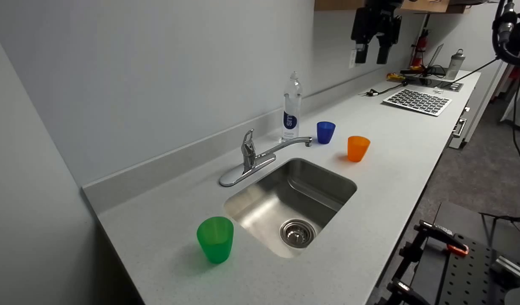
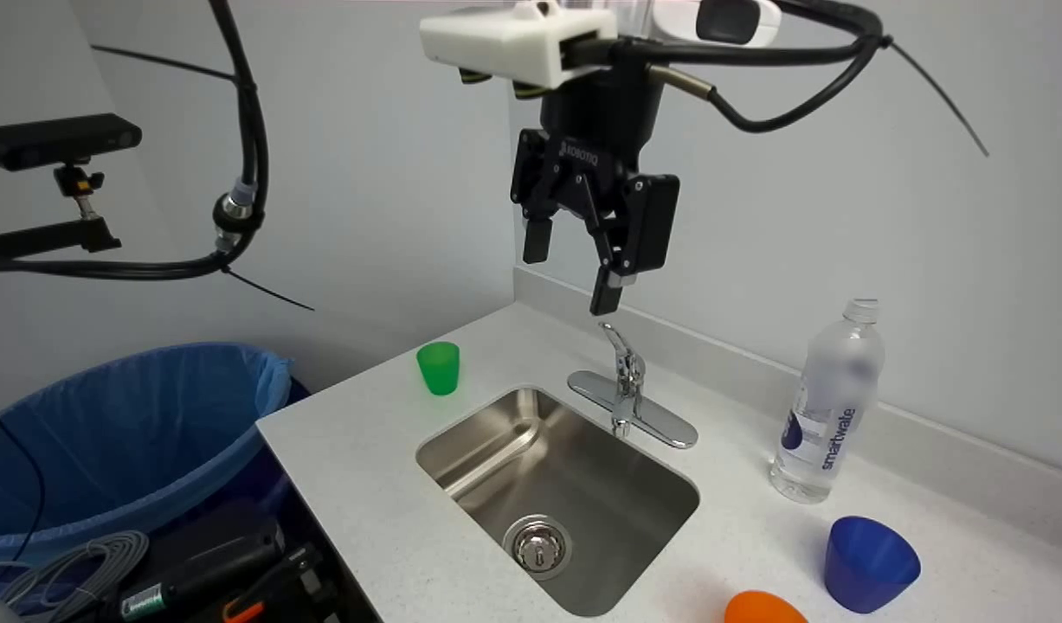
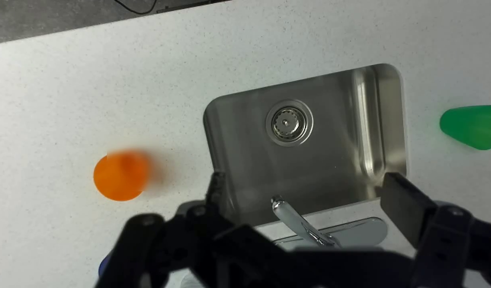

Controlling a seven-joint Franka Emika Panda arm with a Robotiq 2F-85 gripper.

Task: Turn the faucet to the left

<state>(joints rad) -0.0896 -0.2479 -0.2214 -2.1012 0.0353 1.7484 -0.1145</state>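
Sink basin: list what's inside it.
Inside the sink basin, a round drain strainer sits at the bottom; whatever lies beneath the strainer is covered. In the wrist view, the faucet and gripper hide parts of the basin.

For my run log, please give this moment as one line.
Gripper: open, empty, above counter; faucet: untouched; clear bottle: upright on counter

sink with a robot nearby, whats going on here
A robot is here to turn the chrome faucet to the left, but it is handling nothing at this moment. Its hand is open and empty, raised above the counter and clear of the faucet. A green cup, an orange cup, a blue cup and a bottle stand near the sink. Whether the turn is done, I can't tell.
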